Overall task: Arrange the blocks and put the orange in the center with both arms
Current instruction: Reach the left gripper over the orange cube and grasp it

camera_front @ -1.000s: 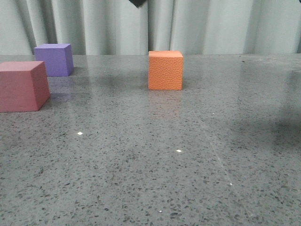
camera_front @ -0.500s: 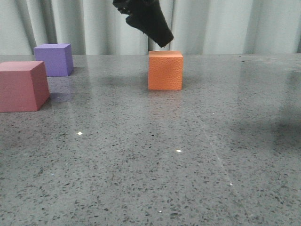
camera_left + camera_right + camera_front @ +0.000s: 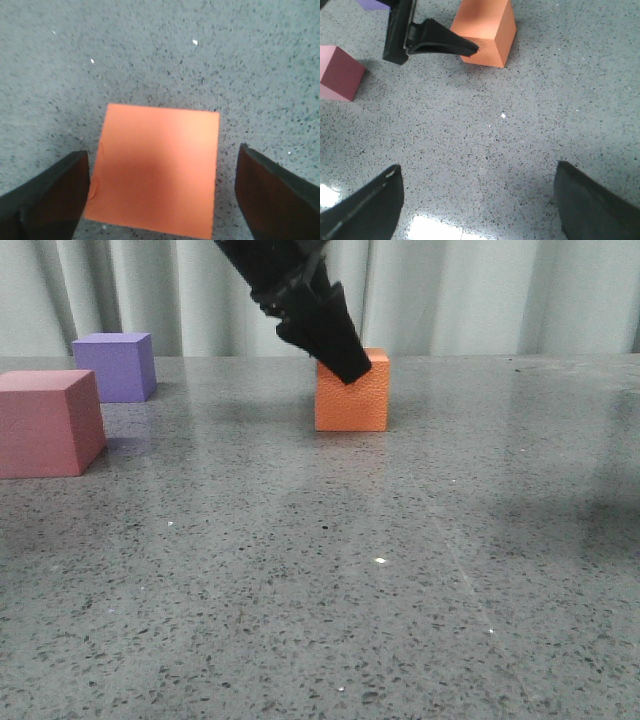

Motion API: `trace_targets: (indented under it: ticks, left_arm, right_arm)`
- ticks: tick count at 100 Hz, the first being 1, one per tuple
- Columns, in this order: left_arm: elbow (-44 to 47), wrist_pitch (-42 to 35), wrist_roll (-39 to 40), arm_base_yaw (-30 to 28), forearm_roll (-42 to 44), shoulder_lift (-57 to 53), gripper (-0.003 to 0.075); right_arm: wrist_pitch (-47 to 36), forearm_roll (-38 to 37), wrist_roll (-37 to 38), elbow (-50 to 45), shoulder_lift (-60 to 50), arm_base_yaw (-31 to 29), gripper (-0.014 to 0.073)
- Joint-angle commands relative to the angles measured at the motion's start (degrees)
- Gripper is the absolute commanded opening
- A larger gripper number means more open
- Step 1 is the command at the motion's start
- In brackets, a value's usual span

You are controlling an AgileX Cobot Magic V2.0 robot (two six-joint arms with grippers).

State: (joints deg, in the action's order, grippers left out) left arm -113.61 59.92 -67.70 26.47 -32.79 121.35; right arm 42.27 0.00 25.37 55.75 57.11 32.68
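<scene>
- The matte orange foam cube with a finely pebbled surface [image 3: 352, 395] is sitting flat on the speckled grey stone tabletop [image 3: 400, 570], toward the far side and roughly in the middle of the front view, just in front of the pale pleated curtain [image 3: 480, 295]; it is standing well apart from the other two blocks.
- The black two-fingered left gripper [image 3: 345, 360] is reaching down at a slant from the upper left of the front view, its tip overlapping the cube's top near edge; whether it is touching the cube cannot be told from there.
- In the left wrist view the left gripper [image 3: 162, 195] is standing wide open, one dark finger [image 3: 47, 200] on each side of the cube [image 3: 155, 175]; a strip of tabletop is showing between the cube and one finger, while the other is lying just beside the cube's edge; it is gripping nothing.
- The black right gripper [image 3: 480, 205] is hovering above bare tabletop, its fingers spread wide and holding nothing; its camera is looking across at the cube [image 3: 487, 30] and the left gripper's finger [image 3: 440, 44].
- The matte pink foam cube [image 3: 45, 422] is resting at the left edge of the front view; the matte purple foam cube [image 3: 116, 366] is sitting farther back, near it but not touching.
</scene>
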Motion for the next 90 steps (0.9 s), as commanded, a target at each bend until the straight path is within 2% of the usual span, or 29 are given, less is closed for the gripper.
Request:
trace_targets:
  ticks: [1,51,60,77,90]
  left_arm:
    - [-1.80,-1.04,-0.03,0.57,-2.99,-2.95,0.0567]
    - [-1.80,1.22,-0.03,0.57,-2.99,-0.27,0.0557]
    - [-1.80,1.22,-0.03,0.57,-2.99,-0.27,0.0502]
    - [-1.80,1.22,-0.03,0.57,-2.99,-0.27,0.0316]
    - [-2.58,1.63,0.13,0.57,-2.99,-0.27,0.0211]
  right_arm:
    - [-3.13,0.00,-0.10,1.36,-1.07,-0.09,0.0611]
    - [-3.13,0.00,-0.10,1.36,-1.07,-0.09,0.0611]
    - [-3.13,0.00,-0.10,1.36,-1.07,-0.09,0.0611]
    - [-3.13,0.00,-0.10,1.36,-1.07,-0.09,0.0611]
    - [-3.13,0.00,-0.10,1.36,-1.07,-0.09,0.0611]
